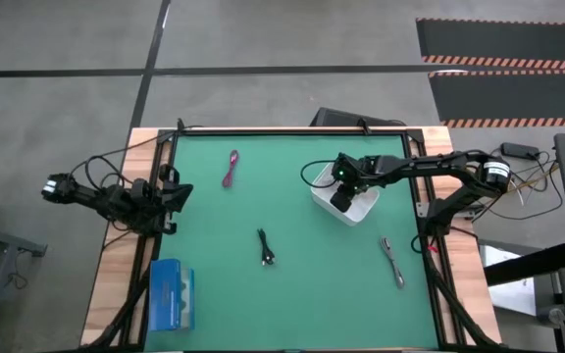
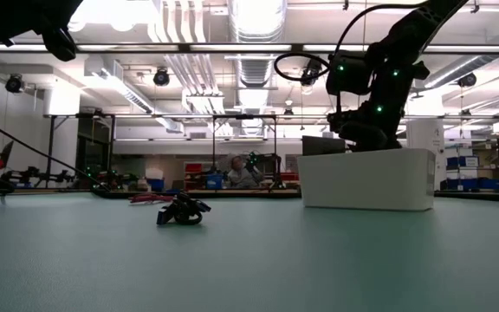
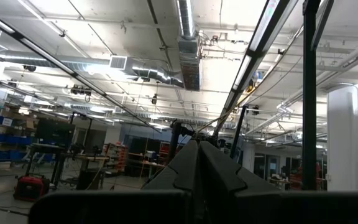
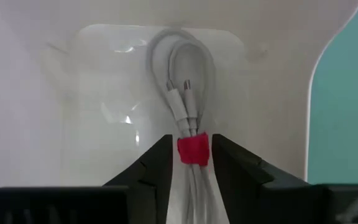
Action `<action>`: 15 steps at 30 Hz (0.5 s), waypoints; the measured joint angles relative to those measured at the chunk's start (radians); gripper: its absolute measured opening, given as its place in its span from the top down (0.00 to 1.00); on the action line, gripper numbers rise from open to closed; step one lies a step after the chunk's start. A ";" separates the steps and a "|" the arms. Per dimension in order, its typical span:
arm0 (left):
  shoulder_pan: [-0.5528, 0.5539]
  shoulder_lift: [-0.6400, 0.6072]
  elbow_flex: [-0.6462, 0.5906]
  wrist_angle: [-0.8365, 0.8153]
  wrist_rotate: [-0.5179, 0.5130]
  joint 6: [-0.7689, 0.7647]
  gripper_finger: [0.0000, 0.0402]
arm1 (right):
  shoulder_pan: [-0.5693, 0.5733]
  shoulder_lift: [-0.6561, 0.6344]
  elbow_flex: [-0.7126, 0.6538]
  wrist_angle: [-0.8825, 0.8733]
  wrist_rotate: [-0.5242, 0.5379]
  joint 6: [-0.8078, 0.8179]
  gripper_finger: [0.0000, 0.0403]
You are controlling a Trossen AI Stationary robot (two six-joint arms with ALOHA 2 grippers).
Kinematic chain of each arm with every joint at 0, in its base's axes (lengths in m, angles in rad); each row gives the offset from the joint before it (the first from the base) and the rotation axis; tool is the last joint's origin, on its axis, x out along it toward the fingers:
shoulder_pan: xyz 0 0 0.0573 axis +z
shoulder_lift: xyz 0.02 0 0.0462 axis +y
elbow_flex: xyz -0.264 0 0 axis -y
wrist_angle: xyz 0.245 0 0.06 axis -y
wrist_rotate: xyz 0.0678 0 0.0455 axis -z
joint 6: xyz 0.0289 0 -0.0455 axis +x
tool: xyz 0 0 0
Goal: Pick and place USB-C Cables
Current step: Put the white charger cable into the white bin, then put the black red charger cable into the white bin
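Robotics lab, exposed ceiling ducts (image 3: 188, 43), shelving, workbenches

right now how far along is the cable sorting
One cable is at the bin. The white cable with the pink tie lies inside the white bin, between the right gripper fingers, which stand apart around the tie. Three remain on the mat: the magenta cable, the black cable and the grey cable. The left gripper waits shut at the left edge.

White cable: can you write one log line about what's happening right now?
right gripper: open astride white cable, inside white bin | left gripper: shut, waiting at table's left edge
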 joint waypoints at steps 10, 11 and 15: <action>0.000 0.000 0.000 0.001 0.000 0.000 1.00 | 0.000 -0.010 0.016 -0.021 0.000 0.000 0.69; 0.000 0.000 0.000 0.002 0.000 0.000 1.00 | 0.002 -0.012 0.026 -0.033 0.000 0.000 0.69; 0.000 0.000 0.000 0.010 0.000 0.000 1.00 | 0.017 -0.043 0.066 -0.104 0.000 0.001 0.70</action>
